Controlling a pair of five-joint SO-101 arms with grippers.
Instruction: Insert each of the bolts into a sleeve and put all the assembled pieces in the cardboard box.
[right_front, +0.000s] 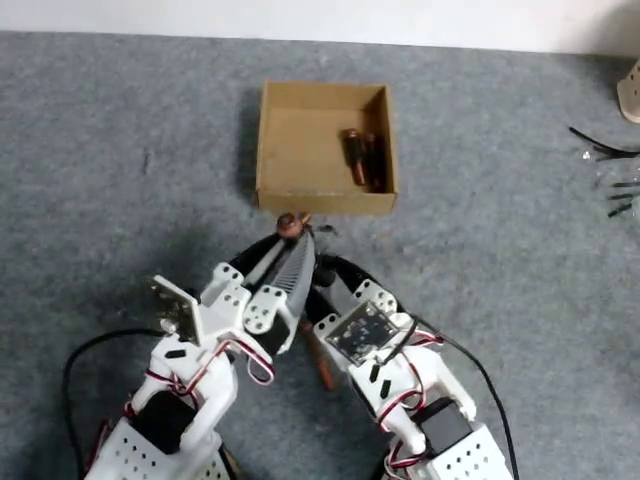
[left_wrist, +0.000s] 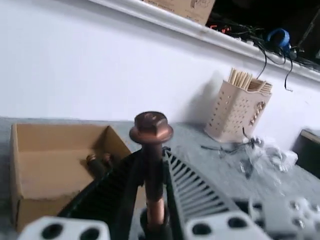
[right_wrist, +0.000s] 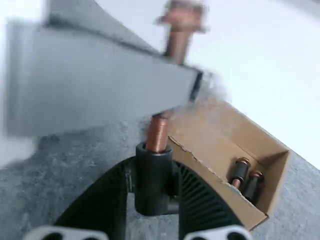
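Cardboard box (right_front: 300, 140): two assembled pieces (right_front: 362, 158) at 3 o'clock.
Left end effector (left_wrist: 150, 162): grips bolt (left_wrist: 151, 131).
Right end effector (right_wrist: 154, 167): grips sleeve (right_wrist: 152, 187), bolt tip entering.

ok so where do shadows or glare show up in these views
High view: the cardboard box casts a shadow on the carpet by its left wall. Left wrist view: a dull highlight on the bolt head, and the beige holder shades the wall beside it. Right wrist view: no evident glare.
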